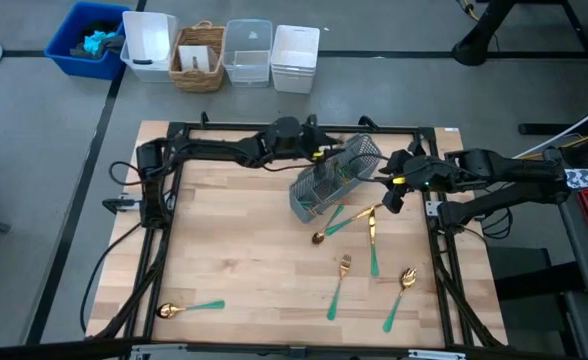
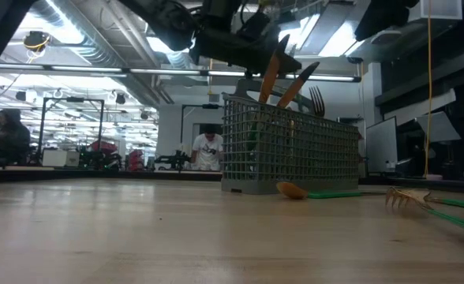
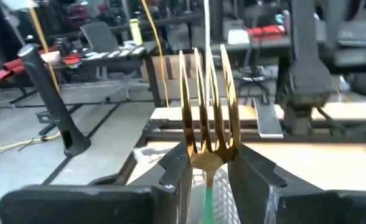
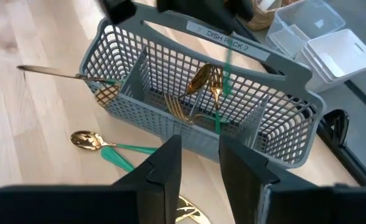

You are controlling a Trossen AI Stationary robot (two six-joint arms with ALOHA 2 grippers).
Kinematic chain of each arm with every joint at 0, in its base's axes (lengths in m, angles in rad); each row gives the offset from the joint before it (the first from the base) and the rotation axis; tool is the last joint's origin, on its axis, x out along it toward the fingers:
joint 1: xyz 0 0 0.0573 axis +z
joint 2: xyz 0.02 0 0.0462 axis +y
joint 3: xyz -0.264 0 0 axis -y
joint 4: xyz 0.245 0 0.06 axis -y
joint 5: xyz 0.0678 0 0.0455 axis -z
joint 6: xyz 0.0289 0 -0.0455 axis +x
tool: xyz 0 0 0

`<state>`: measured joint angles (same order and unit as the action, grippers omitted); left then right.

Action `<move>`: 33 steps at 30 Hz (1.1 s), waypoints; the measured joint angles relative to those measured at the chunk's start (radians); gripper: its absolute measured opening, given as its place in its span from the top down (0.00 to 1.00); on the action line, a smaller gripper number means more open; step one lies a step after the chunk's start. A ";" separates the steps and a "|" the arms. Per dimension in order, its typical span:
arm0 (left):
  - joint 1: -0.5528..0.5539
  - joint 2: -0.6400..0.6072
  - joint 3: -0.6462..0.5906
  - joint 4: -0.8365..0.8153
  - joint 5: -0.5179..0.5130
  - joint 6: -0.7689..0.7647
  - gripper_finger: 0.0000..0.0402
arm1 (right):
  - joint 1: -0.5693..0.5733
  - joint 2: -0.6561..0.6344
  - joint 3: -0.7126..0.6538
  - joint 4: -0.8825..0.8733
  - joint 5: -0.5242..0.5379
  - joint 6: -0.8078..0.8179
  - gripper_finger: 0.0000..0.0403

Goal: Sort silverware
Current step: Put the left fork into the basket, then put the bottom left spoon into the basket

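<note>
The grey mesh caddy (image 1: 334, 180) stands right of the table's centre and holds several gold and teal pieces (image 4: 198, 93). My left gripper (image 1: 319, 155) hovers at the caddy's far end, shut on a gold fork (image 3: 208, 118). My right gripper (image 4: 198, 165) is open just off the caddy's right end (image 1: 392, 190) and touches nothing. Loose silverware lies flat on the wood: a spoon near the left corner (image 1: 189, 308), a fork (image 1: 339, 285), a spoon (image 1: 401, 295), and three pieces beside the caddy (image 1: 372, 235), (image 1: 332, 228). My left gripper pinches the fork between its two fingers at the neck (image 3: 206, 167), where the gold head meets the teal handle. The tines (image 3: 206, 87) point up, and the handle hangs down below the fingers. The fork is lifted clear of the table.
Beyond the far edge stand a blue bin (image 1: 89, 40), white and clear bins (image 1: 294, 55) and a wicker basket (image 1: 199, 55). A black frame rail (image 1: 444, 270) borders the table. Bare wood lies left of the caddy (image 1: 234, 240). People show in the room behind (image 2: 208, 150).
</note>
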<state>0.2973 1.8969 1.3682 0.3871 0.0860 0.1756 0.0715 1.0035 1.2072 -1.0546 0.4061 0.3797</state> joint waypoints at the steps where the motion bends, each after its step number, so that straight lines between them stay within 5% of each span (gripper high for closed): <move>1: -0.007 0.000 0.000 -0.007 0.000 0.026 0.79 | 0.000 0.000 0.000 0.000 0.000 0.011 0.73; 10: -0.054 0.000 0.000 -0.040 -0.002 0.222 0.79 | 0.000 0.000 0.000 -0.087 -0.113 0.229 0.73; 23: -0.056 0.000 0.000 -0.044 -0.031 0.199 0.78 | 0.000 0.000 -0.096 -0.144 -0.165 0.357 0.73; 33: -0.056 -0.002 0.000 -0.047 -0.080 0.131 0.53 | 0.000 0.000 -0.160 -0.134 -0.198 0.454 0.73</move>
<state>0.2415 1.8951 1.3682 0.3401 0.0065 0.3067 0.0715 1.0035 1.0477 -1.1887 0.2083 0.8334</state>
